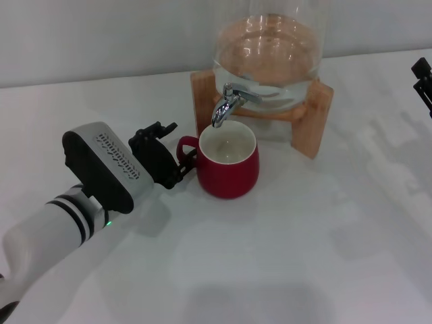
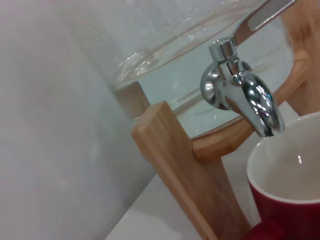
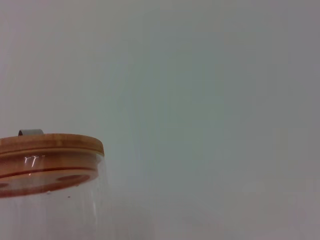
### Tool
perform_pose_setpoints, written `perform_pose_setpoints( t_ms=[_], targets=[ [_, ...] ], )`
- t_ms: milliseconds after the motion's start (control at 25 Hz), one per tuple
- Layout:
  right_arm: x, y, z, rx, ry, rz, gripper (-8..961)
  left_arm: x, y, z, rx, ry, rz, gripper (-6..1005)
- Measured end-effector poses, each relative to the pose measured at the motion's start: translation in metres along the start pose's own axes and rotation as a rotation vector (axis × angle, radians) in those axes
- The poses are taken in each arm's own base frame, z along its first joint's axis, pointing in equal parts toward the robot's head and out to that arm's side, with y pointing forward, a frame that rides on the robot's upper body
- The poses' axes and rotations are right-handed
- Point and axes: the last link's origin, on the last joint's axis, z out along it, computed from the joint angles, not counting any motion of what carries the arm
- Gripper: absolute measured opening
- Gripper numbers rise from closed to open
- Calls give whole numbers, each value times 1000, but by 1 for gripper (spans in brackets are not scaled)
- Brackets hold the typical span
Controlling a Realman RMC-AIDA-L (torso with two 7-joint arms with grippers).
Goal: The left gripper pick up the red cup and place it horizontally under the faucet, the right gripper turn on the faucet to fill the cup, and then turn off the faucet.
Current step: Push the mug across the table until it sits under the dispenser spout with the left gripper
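On the left, the left gripper point(image 1: 177, 158) has its black fingers part open at the little handle of the red cup point(image 1: 228, 167). The red cup stands upright on the white table point(image 1: 283, 256), right under the spout of the shiny faucet point(image 1: 226, 104), which sticks out of a clear glass jar point(image 1: 270, 50) with water in it, resting on a wooden stand point(image 1: 312, 125). Far on the right, only the edge of the right gripper point(image 1: 423, 79) shows, well away from the faucet.

The glossy red cup point(image 1: 229, 166) is standing upright, empty, mid-table, directly under the chrome faucet point(image 1: 225, 103) spout.
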Motion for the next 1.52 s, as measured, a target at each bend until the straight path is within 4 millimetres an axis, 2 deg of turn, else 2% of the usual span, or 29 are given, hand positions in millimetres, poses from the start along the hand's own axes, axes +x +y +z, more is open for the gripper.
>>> perform_pose_setpoints(
  t_ms=[760,1520],
  targets=[
    [-1,0,1,-5,-6,-1,722,0,-6,0,46,-1,-83,597],
    [-1,2,3,-17,-9,-1,722,-2,-2,-2,43,-3,-153,598]
  ],
)
